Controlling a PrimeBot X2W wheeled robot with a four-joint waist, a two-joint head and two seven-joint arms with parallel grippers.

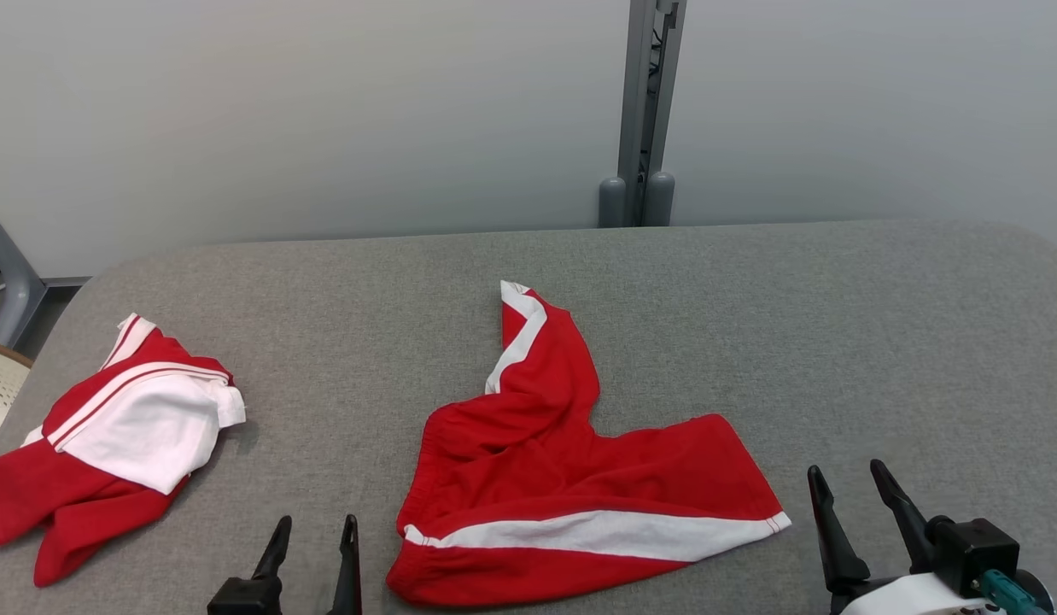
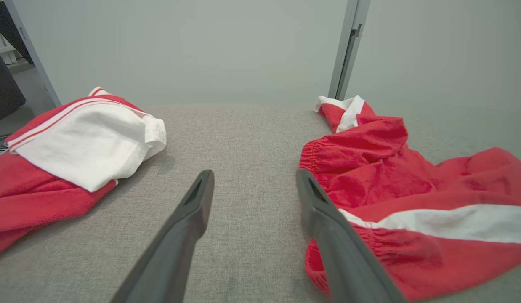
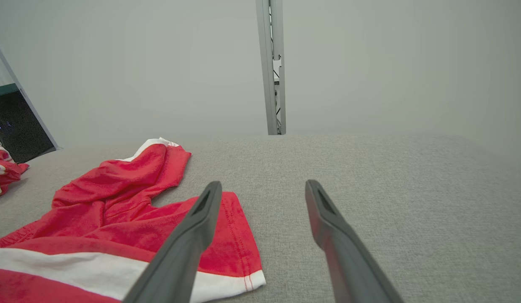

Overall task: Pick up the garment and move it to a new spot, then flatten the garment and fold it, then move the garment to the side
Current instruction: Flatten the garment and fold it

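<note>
We hold both hands low at the near edge of the grey worktop [image 1: 793,299]. The left hand [image 1: 318,521] has its fingers apart and empty, and the right hand [image 1: 846,468] is spread the same way with nothing between its fingers. The garment [image 1: 571,478], a pair of red shorts with white side stripes, lies on the near middle of the worktop between our hands. One leg is spread fairly flat toward the right, while the other is twisted and bunched, pointing toward the back. We judge it light, soft and limp: it will sag from any hold, and it may drag on the cloth-like worktop rather than slide. The gathered waistband [image 1: 416,487], just beside our left hand, and the stitched hem [image 1: 772,517], near our right hand, look like the firmest edges to pinch, though a pinch there may catch both layers. A second garment [image 1: 110,436], red and white, sits in a heap at the far left, well apart. It only matters if we carry leftward, and the right half looks bare. A grey post [image 1: 644,111] stands behind the far edge, out of our way.
</note>
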